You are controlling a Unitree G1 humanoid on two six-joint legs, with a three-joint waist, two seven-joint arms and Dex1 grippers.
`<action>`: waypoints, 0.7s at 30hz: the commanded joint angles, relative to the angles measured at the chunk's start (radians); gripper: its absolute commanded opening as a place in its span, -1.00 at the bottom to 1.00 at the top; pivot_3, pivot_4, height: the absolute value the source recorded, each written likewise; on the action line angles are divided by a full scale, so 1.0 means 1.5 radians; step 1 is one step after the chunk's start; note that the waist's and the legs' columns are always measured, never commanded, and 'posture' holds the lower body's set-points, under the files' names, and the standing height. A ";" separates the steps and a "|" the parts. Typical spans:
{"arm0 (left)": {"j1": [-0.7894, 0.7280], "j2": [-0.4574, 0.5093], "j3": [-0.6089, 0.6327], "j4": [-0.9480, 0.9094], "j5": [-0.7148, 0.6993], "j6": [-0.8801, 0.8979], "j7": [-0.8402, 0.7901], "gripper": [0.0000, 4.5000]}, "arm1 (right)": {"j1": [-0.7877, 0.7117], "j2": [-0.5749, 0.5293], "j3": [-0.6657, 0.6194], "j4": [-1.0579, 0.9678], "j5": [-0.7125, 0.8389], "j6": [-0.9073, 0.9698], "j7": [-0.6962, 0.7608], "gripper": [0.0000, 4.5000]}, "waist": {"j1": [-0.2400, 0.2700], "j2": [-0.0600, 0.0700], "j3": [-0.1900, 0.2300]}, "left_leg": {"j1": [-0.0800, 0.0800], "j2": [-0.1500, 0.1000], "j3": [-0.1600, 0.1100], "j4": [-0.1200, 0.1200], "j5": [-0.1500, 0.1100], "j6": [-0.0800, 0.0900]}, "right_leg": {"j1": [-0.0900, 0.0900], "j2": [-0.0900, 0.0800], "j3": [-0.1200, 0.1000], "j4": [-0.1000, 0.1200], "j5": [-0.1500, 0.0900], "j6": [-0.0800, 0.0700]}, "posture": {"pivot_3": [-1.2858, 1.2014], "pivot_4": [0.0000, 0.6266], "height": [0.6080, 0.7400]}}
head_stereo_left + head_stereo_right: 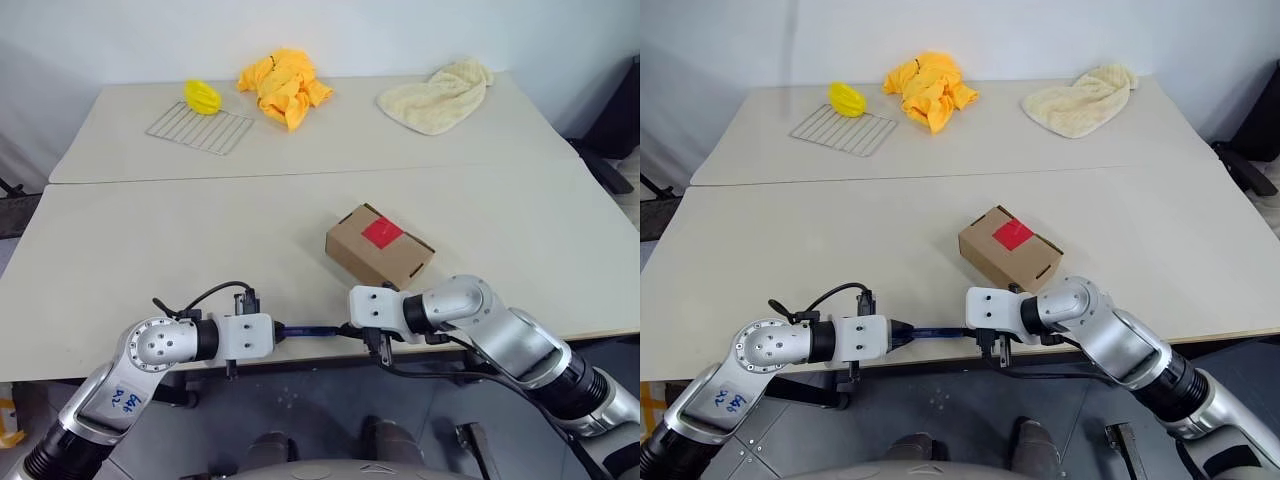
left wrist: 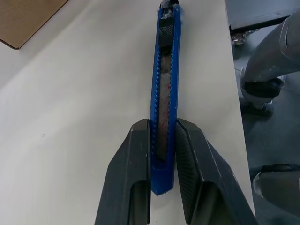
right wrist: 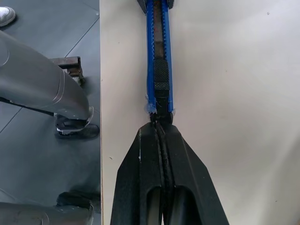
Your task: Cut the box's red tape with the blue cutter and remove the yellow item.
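Observation:
The blue cutter [image 1: 312, 329] hangs level over the table's front edge, held between both grippers. My left gripper [image 2: 163, 124] is shut on the cutter's [image 2: 165, 93] front end. My right gripper [image 3: 159, 124] is shut on the dark piece at the other end of the cutter [image 3: 158, 51], with its fingers pressed together. The brown box [image 1: 380, 245] rests on the table just behind my right gripper [image 1: 345, 328], flaps closed, with the red tape [image 1: 381, 233] on its top. The yellow item is out of view.
At the back of the far table sit a wire rack [image 1: 200, 128] with a lemon-shaped yellow object [image 1: 203, 96], a yellow-orange cloth [image 1: 285, 85] and a cream towel [image 1: 438, 95]. A seam divides the two tabletops. The table edge [image 3: 100, 93] runs right beside the cutter.

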 commanded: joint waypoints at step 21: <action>0.002 -0.004 -0.040 0.001 0.031 0.026 -0.018 -0.79 | 0.014 0.050 -0.069 -0.053 0.047 0.041 0.012 -0.98 | 0.002 0.001 -0.001 | 0.000 0.002 0.000 0.000 0.000 -0.002 | -0.001 0.002 0.000 0.000 0.000 -0.002 | 0.03 -0.52 1.00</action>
